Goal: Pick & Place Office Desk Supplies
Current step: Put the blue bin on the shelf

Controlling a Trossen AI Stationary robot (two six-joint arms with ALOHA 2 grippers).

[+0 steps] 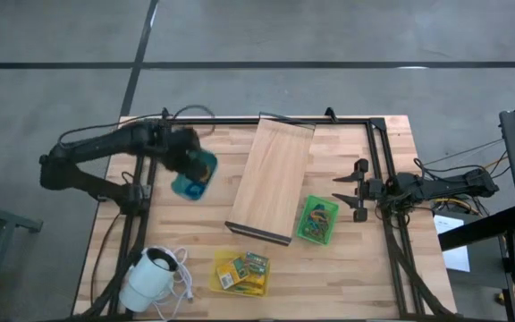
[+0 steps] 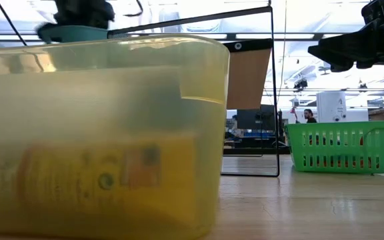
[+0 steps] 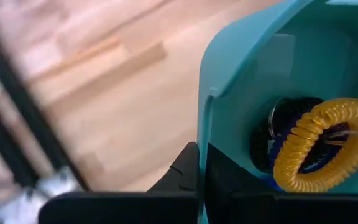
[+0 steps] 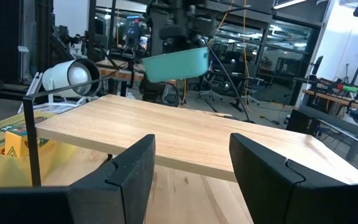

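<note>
Best to carry that small teal plastic bin (image 1: 192, 174) level and slowly, so nothing spills. The left gripper (image 1: 184, 154) has its fingers (image 3: 188, 168) pinched on the bin's rim, holding it above the wooden bench (image 1: 347, 268). Inside, just beyond the fingers, sits a yellow coiled ring (image 3: 325, 149) (atop dark ones). The right gripper (image 1: 358, 191) waits half open near the green basket (image 1: 318, 219).

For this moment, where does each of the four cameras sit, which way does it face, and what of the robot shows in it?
High view: above the table, straight down; both arms, the left tool gripping the teal bin, the right tool open near the green basket.
Low view: at tabletop height, looking level past the yellow bin; arm parts up top.
Left wrist view: on the left arm, looking into the teal bin; its fingers pinch the wall.
Right wrist view: on the right arm, across the wooden board; own fingers.
Shared: the teal bin shows in all four.
</note>
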